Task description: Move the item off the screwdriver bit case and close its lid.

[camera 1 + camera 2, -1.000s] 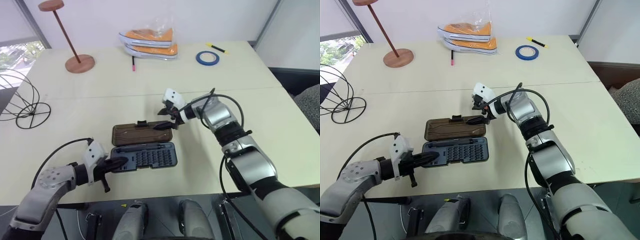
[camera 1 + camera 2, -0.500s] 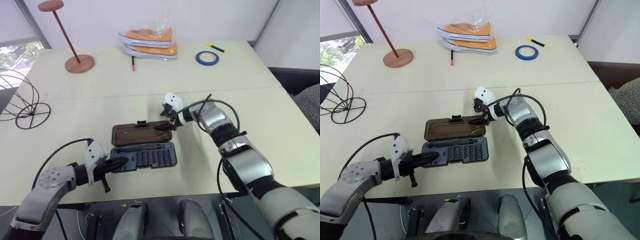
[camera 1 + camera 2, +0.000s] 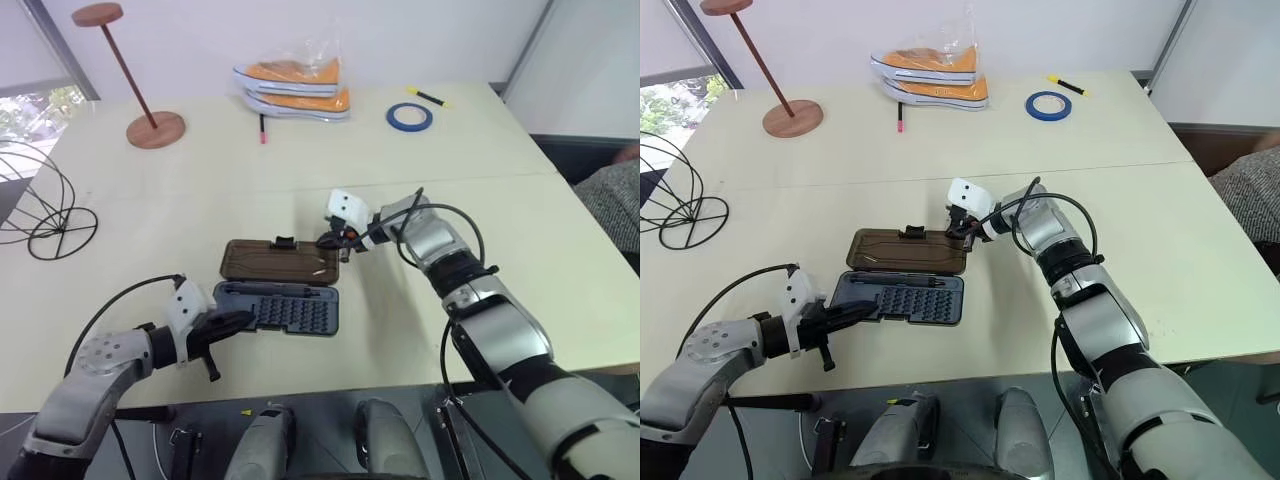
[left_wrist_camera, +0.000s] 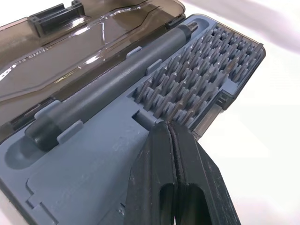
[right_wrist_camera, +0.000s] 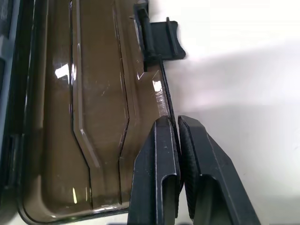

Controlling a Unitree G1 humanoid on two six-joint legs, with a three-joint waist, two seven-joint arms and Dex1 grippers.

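The wire globe (image 3: 35,205) sits at the far left edge of the table (image 3: 560,250), well away from the case, same as before. Near the front, the left gripper (image 3: 232,323) has its two black fingers pressed together, holding nothing, with the tips over the left end of the screwdriver bit case (image 3: 280,307). It has not moved. The case lies open, and its brown lid (image 3: 279,260) lies flat behind it. The right gripper (image 3: 331,240) was wide open a second ago. Now its fingers have squeezed shut on the thin far edge of the lid, close to the black latch tab (image 5: 157,35).
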